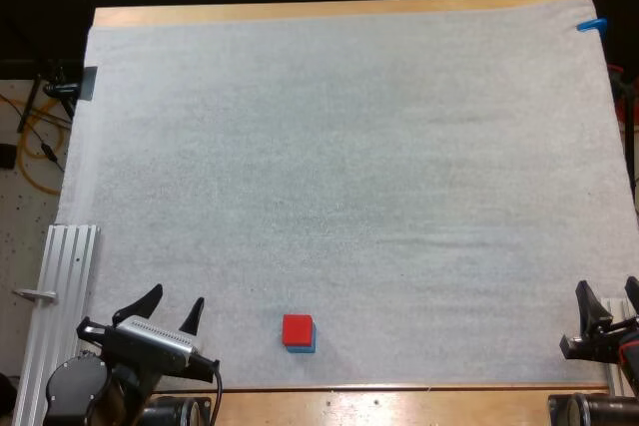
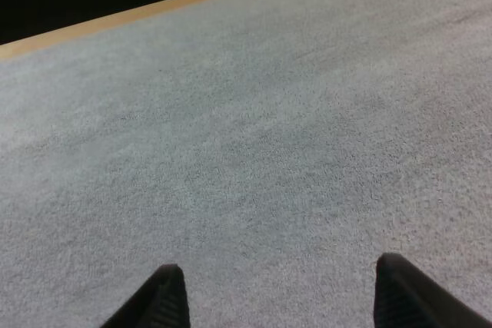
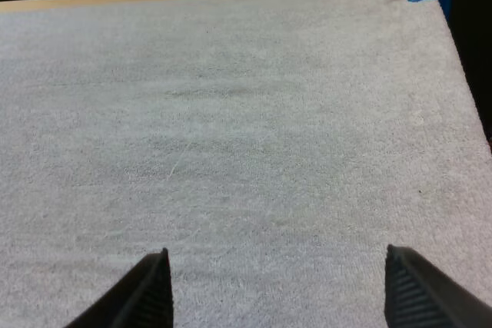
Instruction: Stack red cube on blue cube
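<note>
- One red cube (image 1: pixel 297 327) and one blue cube (image 1: pixel 302 349). The red one sits on top of the blue one, and only a thin blue edge shows beneath it and along its right side.
- This one stack stands on the white mat (image 1: pixel 349 167), close to the mat's near edge and a little left of centre. It is nearer my left arm than my right.
- Two grippers, each with two black fingers.
- The left gripper (image 1: pixel 170 308) is at the near left of the mat, beside the stack but apart from it. Its jaws are spread, with nothing between them but bare mat.
- The right gripper (image 1: pixel 609 298) is at the mat's near right edge, well apart from the cubes. Its jaws are likewise spread over bare mat.
- One wooden table (image 1: pixel 300 12) under the mat.
- One ribbed metal rail (image 1: pixel 60 286) lies by the mat's left edge; it seems to rest on the table, but I cannot tell for sure.
</note>
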